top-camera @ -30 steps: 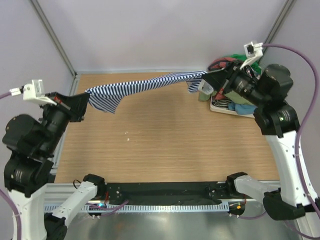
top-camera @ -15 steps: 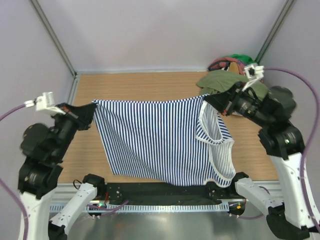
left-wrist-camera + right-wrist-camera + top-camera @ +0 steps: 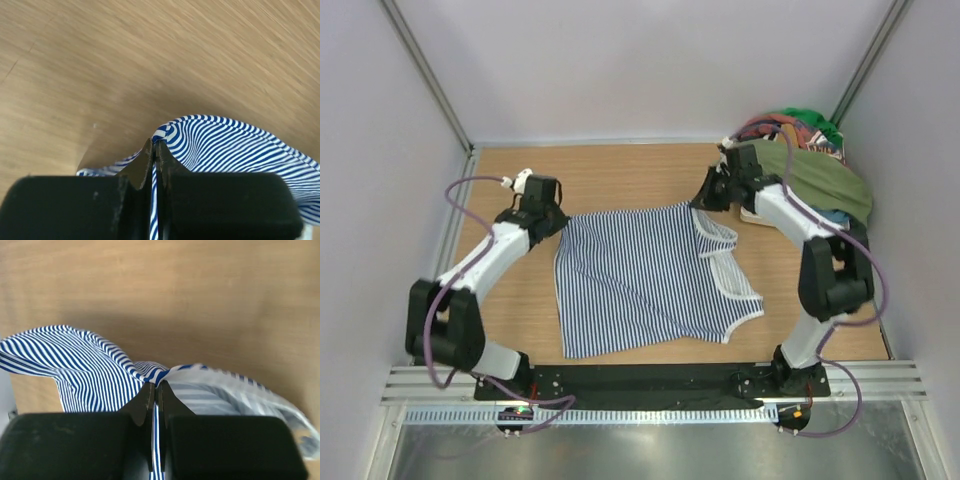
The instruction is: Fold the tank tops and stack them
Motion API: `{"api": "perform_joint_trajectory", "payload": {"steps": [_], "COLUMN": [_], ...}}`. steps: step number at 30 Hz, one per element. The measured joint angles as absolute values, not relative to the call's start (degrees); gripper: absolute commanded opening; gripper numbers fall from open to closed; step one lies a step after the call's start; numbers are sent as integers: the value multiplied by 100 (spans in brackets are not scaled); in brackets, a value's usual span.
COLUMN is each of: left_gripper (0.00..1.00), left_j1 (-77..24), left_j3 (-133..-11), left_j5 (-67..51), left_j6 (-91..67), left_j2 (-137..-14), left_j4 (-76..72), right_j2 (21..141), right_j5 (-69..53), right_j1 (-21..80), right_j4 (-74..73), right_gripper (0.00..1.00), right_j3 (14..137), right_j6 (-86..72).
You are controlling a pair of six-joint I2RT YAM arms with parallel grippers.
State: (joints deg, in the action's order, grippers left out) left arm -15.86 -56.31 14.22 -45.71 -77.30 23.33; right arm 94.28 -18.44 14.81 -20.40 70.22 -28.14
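The striped navy-and-white tank top [image 3: 645, 280] lies spread on the wooden table, its neck and armholes to the right. My left gripper [image 3: 557, 216] is shut on its far left corner, low at the table; the left wrist view shows striped cloth [image 3: 225, 145] pinched between the jaws [image 3: 156, 142]. My right gripper [image 3: 704, 198] is shut on the far right corner; the right wrist view shows the cloth [image 3: 85, 365] in its jaws [image 3: 156, 385]. The olive green tank top [image 3: 820, 175] lies draped over a pile at the far right.
A heap of other coloured clothes [image 3: 790, 128] sits on a white tray at the far right corner, under the olive top. The table's near edge is a black rail [image 3: 650, 382]. Grey walls and metal posts close the sides.
Both arms have swung forward and down, from holding the striped top stretched in the air to laying it flat on the table. The olive top now shows uncovered on the pile.
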Motion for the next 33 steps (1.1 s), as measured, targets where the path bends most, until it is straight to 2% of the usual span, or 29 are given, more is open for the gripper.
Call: {"api": "perform_joint_trajectory", "payload": {"steps": [2, 3, 4, 5, 6, 9, 12, 16, 22, 27, 33], "left_gripper": [0, 0, 9, 54, 69, 69, 70, 69, 65, 58, 59], "left_j1": [-1433, -1332, -1264, -1197, -1142, -1063, -1076, -1201, -1400, -1431, -1511], "left_j3": [-6051, -6460, -6788, -7244, -7979, -8989, -9258, -8058, -5819, -4399, -3531], "left_j5": [1522, 1549, 1566, 1586, 1614, 1651, 1651, 1623, 1144, 738, 495], "left_j6": [-4665, -4707, -4716, -4692, -4622, -4554, -4480, -4475, -4497, -4615, -4805], "left_j2": [-8562, -9078, -9408, -9817, -10366, -10949, -10980, -10044, -7874, -6847, -6215], "left_j4": [2178, 2141, 2156, 2209, 2239, 2615, 2788, 2773, 2589, 2440, 2480], "right_j2": [10241, 10746, 11128, 11406, 11668, 11775, 11194, 9979, 8451, 7773, 7461], "right_j5": [-1662, -1577, -1487, -1393, -1282, -963, -655, -185, 36, 78, 276], "right_j1": [1481, 1481, 1483, 1483, 1483, 1481, 1474, 1476, 1476, 1483, 1490], "right_j4": [-2073, -1979, -1959, -2016, -1981, -1918, -1745, -1719, -1455, -1323, -910], "right_gripper": [12, 36, 45, 56, 88, 87, 78, 71, 64, 57, 53], "right_j3": [7826, 8407, 8879, 9271, 9649, 9848, 9135, 7762, 5931, 4816, 4038], "right_j6": [-2823, -2823, -2860, -2823, -2823, -2724, -2622, -2536, -2587, -2683, -2849]}}
